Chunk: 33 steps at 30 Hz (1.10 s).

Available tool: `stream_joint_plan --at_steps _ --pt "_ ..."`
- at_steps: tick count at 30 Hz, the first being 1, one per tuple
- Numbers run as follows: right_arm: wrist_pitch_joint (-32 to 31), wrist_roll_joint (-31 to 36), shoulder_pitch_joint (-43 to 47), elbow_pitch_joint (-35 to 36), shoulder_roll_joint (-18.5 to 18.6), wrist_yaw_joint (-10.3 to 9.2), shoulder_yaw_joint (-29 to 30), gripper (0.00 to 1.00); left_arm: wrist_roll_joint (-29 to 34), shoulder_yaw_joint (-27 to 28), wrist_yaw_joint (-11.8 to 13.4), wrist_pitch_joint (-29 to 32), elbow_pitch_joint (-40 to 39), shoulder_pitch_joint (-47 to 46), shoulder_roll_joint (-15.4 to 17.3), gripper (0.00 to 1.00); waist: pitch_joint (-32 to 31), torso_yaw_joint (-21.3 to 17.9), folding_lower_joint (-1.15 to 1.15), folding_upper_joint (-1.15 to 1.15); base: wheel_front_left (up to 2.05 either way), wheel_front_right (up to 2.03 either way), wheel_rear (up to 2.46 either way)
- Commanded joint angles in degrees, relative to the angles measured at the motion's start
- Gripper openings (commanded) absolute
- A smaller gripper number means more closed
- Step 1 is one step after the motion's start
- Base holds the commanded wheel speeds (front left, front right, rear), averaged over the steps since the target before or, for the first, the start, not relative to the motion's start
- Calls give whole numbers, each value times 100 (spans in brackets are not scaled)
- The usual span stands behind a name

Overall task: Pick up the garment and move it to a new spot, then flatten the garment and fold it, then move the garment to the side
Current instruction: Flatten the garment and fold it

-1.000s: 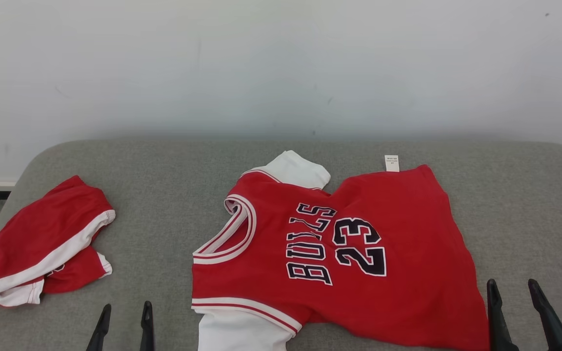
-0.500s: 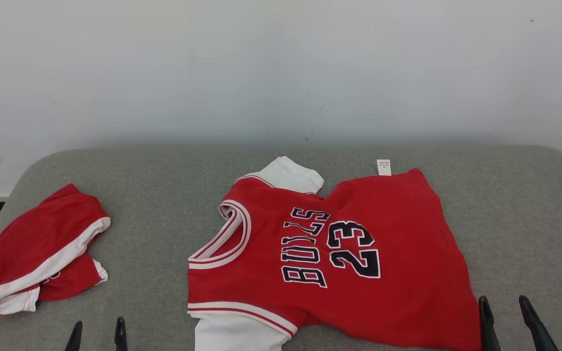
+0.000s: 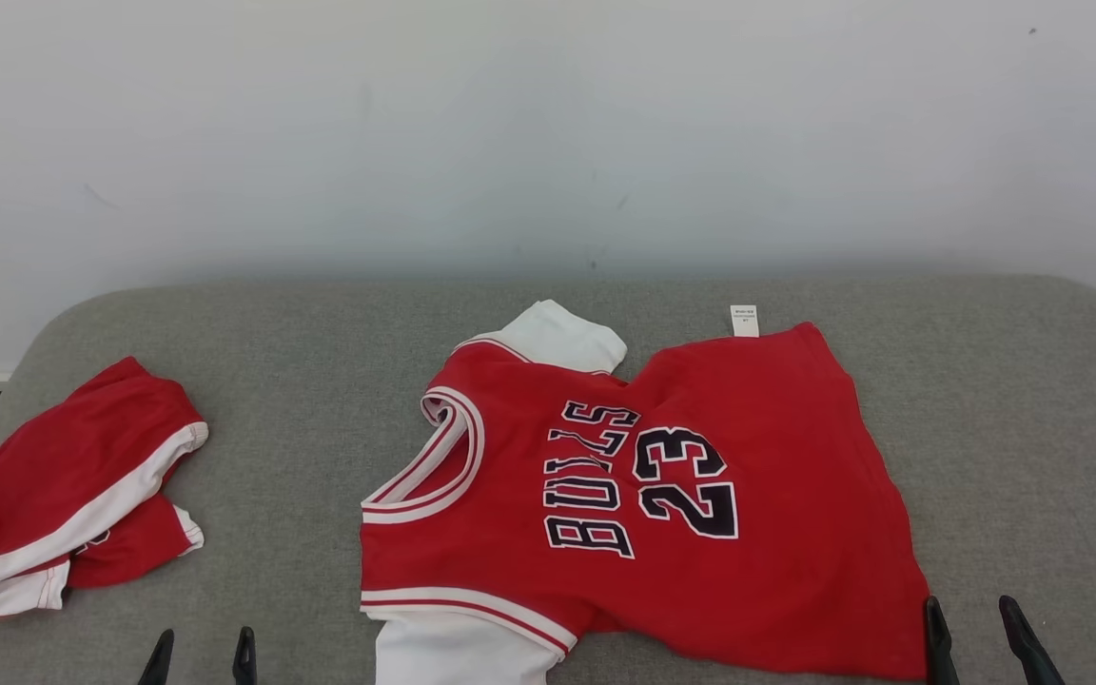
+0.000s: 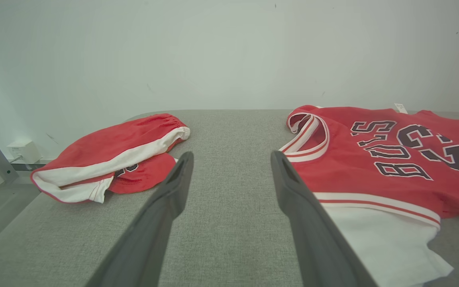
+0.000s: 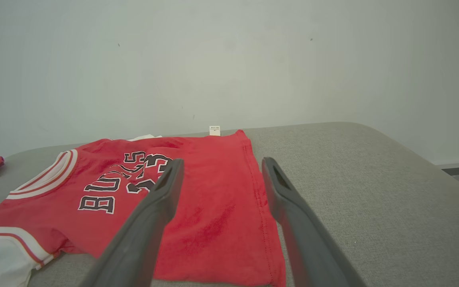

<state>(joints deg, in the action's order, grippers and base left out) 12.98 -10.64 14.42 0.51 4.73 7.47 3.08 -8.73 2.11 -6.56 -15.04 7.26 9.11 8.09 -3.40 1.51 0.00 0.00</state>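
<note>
We see a red basketball jersey (image 3: 795, 514) with white sleeves and black "BULLS 23" lettering lying face up, near the middle of a grey fabric-covered counter (image 3: 301, 381). Its neck opening points to our left and its hem to our right. One white sleeve sticks out at the far side and the other hangs toward the near edge. The cloth is mostly spread out, with a crease running through the chest by the far sleeve. A small white label (image 3: 744, 321) stands up at the far hem corner.

Our left tool (image 3: 201, 645) sits low at the near edge, over bare counter between the jersey and a pair of bunched red shorts with a white band (image 3: 63, 476), which lies well apart at the far left. Its two dark fingers are spread wide with nothing between them.

Our right tool (image 3: 971, 616) is just beside the jersey's near hem corner, fingers likewise spread wide and gripping nothing. In the right wrist view the hem edge runs up between the two fingers. Neither tool touches the counter. A pale wall (image 3: 548, 143) rises behind.
</note>
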Motion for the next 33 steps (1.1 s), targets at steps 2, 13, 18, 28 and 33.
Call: stream_joint_plan --at_steps 2,13,18,28,33 --pt "27 -15 -15 -32 0 7 -3 100 -28 -16 -13 -21 26 -64 24 100 10 -7 0 0 0 0 0" --pt "-156 29 -149 -387 118 7 98 100 -117 -396 -45 115 303 -124 -76 100 90 -22 0 0 0 0 0" --pt "-312 76 -367 -896 266 7 141 100 -218 -830 -79 149 827 -249 -146 100 173 -32 0 0 0 0 0" --pt "-311 123 -1010 -2285 439 7 145 100 -528 -1608 -85 116 2180 -621 -150 100 318 -53 0 0 0 0 0" --pt "-240 84 -1538 -3296 477 7 131 100 -787 -1898 -87 55 2757 -967 -104 100 468 -52 0 0 0 0 0"
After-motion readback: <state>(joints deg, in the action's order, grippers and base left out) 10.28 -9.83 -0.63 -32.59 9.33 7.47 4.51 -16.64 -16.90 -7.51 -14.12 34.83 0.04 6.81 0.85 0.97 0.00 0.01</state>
